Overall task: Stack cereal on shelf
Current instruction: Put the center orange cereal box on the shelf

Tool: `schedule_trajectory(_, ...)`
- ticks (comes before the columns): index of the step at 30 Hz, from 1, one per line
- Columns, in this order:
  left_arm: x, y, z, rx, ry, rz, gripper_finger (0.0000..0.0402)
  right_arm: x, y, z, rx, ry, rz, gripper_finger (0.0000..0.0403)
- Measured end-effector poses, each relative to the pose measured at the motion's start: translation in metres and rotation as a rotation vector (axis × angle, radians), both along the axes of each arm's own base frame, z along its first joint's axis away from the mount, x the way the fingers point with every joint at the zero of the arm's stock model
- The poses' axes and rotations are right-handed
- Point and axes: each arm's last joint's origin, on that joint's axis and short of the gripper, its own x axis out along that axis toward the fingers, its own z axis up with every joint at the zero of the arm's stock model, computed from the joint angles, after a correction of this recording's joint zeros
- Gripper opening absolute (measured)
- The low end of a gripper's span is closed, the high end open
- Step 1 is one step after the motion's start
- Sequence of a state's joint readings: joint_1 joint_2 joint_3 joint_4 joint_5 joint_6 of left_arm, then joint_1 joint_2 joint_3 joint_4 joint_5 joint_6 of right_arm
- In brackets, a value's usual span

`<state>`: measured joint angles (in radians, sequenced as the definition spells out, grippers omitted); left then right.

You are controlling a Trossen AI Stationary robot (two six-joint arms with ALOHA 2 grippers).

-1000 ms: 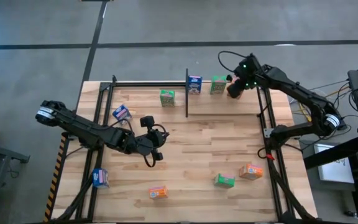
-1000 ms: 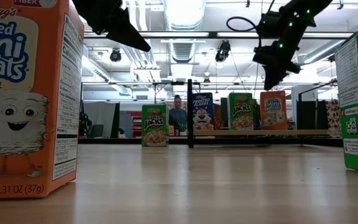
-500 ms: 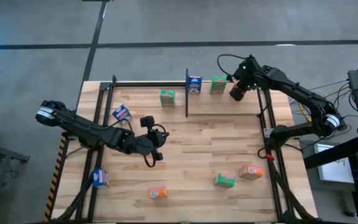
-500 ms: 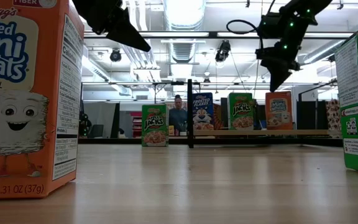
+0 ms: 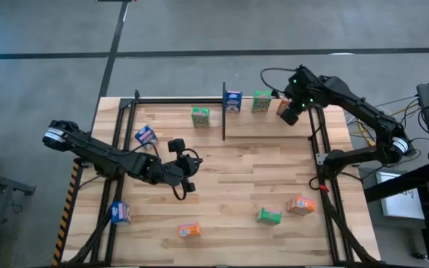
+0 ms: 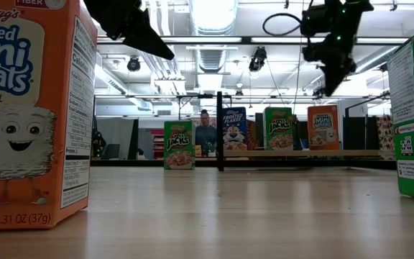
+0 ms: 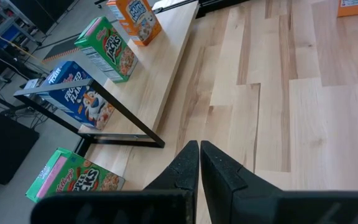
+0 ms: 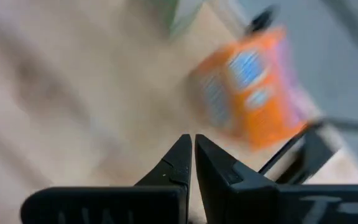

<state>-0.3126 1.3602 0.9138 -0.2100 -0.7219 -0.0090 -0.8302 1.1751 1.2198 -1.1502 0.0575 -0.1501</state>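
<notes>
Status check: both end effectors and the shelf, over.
Left end effector shut, empty, mid-table. Right end effector shut, empty, above orange box on the shelf. Nothing blocking.

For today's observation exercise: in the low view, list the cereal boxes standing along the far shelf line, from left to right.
Green Apple Jacks box → blue Frosted Flakes box → second green Apple Jacks box → orange Mini-Wheats box.
</notes>
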Motion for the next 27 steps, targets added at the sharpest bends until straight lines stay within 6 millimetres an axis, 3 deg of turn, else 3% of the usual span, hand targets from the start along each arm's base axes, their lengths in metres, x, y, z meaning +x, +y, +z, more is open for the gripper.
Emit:
schedule_trajectory(4,0.000,0.000,0.000,0.000,0.000,0.000,0.0000,-0.004,0.004,-0.010,0.053,0.059,-0.046,0.0012)
schedule_trajectory(12,0.000,0.000,0.000,0.000,0.000,0.000,0.0000,-0.002,-0.005,-0.027,-0.074,0.122,-0.079,0.0012)
schedule_trajectory(18,0.000,0.000,0.000,0.000,0.000,0.000,0.0000,0.000,-0.011,-0.029,-0.181,0.157,-0.108,0.0012)
schedule_trajectory(27,0.000,0.000,0.000,0.000,0.000,0.000,0.0000,0.000,-0.011,-0.029,-0.185,0.167,-0.096,0.0012)
